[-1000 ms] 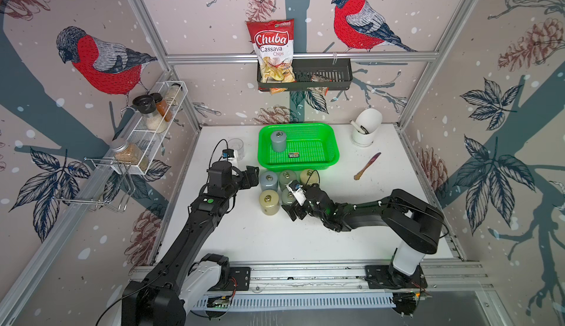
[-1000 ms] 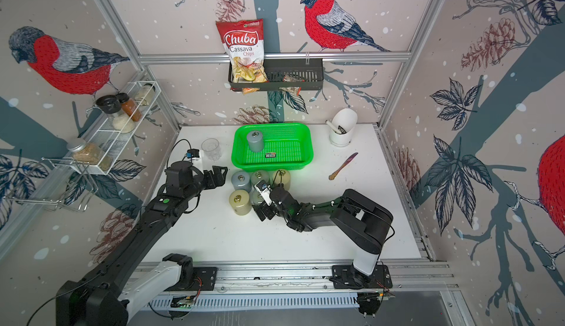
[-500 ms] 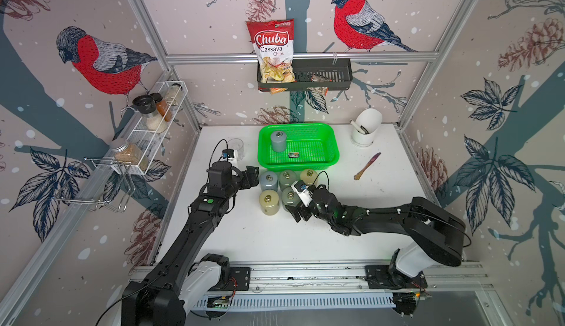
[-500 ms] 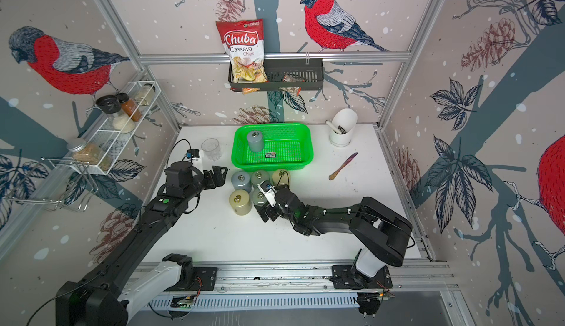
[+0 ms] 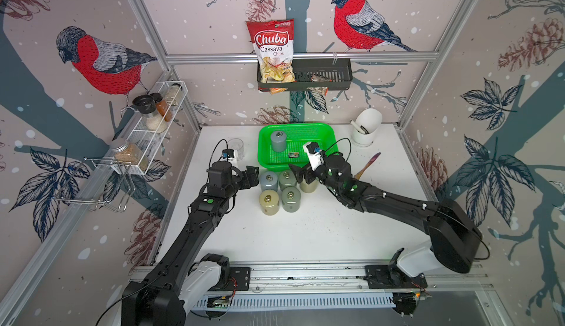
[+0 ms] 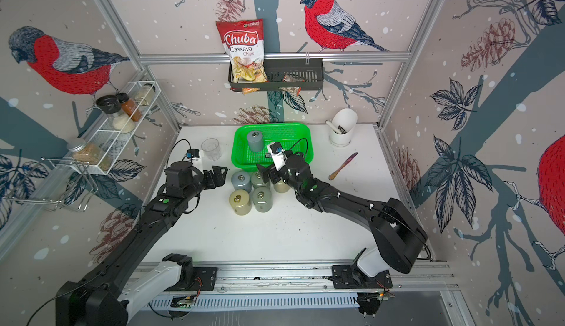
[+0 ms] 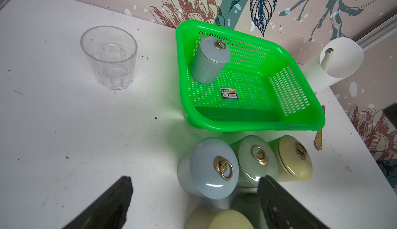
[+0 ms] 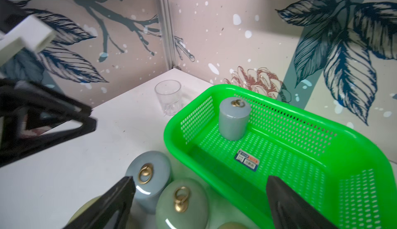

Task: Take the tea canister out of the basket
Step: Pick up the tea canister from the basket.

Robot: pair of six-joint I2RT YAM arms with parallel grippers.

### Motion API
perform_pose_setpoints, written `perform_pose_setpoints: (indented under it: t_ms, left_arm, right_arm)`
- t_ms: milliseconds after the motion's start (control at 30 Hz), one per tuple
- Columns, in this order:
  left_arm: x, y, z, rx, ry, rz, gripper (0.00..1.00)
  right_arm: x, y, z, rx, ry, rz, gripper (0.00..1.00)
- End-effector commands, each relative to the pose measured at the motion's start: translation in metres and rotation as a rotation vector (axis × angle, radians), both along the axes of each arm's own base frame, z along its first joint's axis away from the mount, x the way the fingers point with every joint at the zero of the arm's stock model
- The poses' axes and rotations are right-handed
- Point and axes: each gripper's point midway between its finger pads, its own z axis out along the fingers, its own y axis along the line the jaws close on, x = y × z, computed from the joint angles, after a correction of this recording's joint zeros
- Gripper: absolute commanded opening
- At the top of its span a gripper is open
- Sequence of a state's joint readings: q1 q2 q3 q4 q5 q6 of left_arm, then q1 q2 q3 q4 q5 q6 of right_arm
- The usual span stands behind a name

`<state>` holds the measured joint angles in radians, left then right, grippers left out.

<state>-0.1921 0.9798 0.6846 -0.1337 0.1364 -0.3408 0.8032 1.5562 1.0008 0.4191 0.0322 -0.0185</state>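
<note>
One grey-blue cylindrical tea canister (image 5: 278, 141) stands upright in the bright green perforated plastic basket (image 5: 305, 125), far-left corner. Reach step: right tool (image 5: 301, 173), jaws wide apart and empty, hovers just short of the near rim (left tool (image 5: 252, 176) likewise apart). Next: advance, straddle canister, close.

Lighting is bright, even and diffuse, falling from overhead. The white worktop (image 5: 305, 235) reads clean, with no blown-out patches, and the shadows on it are faint and soft-edged. The basket (image 7: 247, 128) throws a green tint onto the worktop beside it. Small white glare spots sit on the glazed lid of the pale blue canister (image 7: 211, 170). In both top views the frame posts (image 5: 148, 25) bow toward the picture edges. In the right wrist view the left arm (image 8: 43, 114) is smeared. The right end effector (image 8: 199, 180), close to the lens, shows soft-edged fingers (image 8: 107, 206).
</note>
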Motion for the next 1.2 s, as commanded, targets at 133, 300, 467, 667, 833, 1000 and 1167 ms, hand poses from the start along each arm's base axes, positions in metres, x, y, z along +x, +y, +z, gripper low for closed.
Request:
perform_pose_setpoints:
  t_ms: [133,300,467,667,833,1000,1167]
  left_arm:
    - [0.001,-0.015,0.02,-0.044,-0.076,-0.077,0.96]
    - [0.001,-0.013,0.022,-0.045,-0.085,-0.069,0.96]
    - [0.0,-0.013,0.022,-0.047,-0.084,-0.067,0.96]
    - [0.0,-0.013,0.022,-0.047,-0.084,-0.065,0.96]
    - [0.002,-0.012,0.021,-0.041,-0.082,-0.06,0.95]
    - [0.003,-0.011,0.018,-0.038,-0.076,-0.057,0.96]
    - [0.002,-0.012,0.017,-0.042,-0.069,-0.062,0.95]
  right_arm:
    - [0.056,0.023,-0.023,-0.092,0.092,0.092,1.0]
    - [0.086,0.047,-0.032,-0.071,0.088,0.173,1.0]
    - [0.119,0.063,-0.056,-0.061,0.124,0.189,1.0]
    - [0.159,0.079,-0.103,-0.113,0.182,0.132,1.0]
    - [0.178,0.087,-0.127,-0.137,0.195,0.108,1.0]
    - [0.189,0.087,-0.143,-0.143,0.209,0.085,1.0]
    - [0.191,0.093,-0.155,-0.148,0.217,0.1,1.0]
